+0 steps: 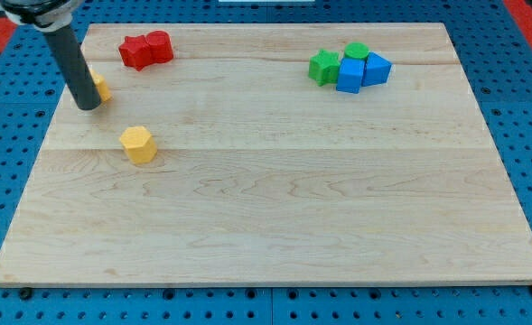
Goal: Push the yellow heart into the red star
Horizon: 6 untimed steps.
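The red star (135,51) lies near the board's top left, touching a red rounded block (160,46) on its right. A yellow block (99,86), probably the heart, sits below and left of the star; my rod hides most of it. My tip (88,106) rests on the board against this block's left side. A second yellow block, six-sided (138,143), lies lower and to the right of my tip, apart from it.
A green star (323,67), a green rounded block (357,51) and two blue blocks (350,75) (376,69) cluster at the top right. The wooden board (275,208) lies on a blue perforated table.
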### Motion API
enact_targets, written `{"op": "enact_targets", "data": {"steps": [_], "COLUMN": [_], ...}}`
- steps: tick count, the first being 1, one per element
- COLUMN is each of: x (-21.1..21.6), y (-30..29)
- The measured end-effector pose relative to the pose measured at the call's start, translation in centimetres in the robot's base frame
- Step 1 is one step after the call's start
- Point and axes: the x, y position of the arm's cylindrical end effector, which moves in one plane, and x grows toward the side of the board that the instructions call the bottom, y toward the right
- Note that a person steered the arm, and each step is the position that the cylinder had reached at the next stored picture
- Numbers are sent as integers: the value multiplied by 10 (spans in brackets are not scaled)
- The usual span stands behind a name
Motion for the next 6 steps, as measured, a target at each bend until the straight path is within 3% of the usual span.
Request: {"op": "enact_targets", "data": {"steps": [1,2,3,4,5,6], "x": [30,10,-43,-70,-60,-6], "y": [-23,-16,-3,25,34,41]}}
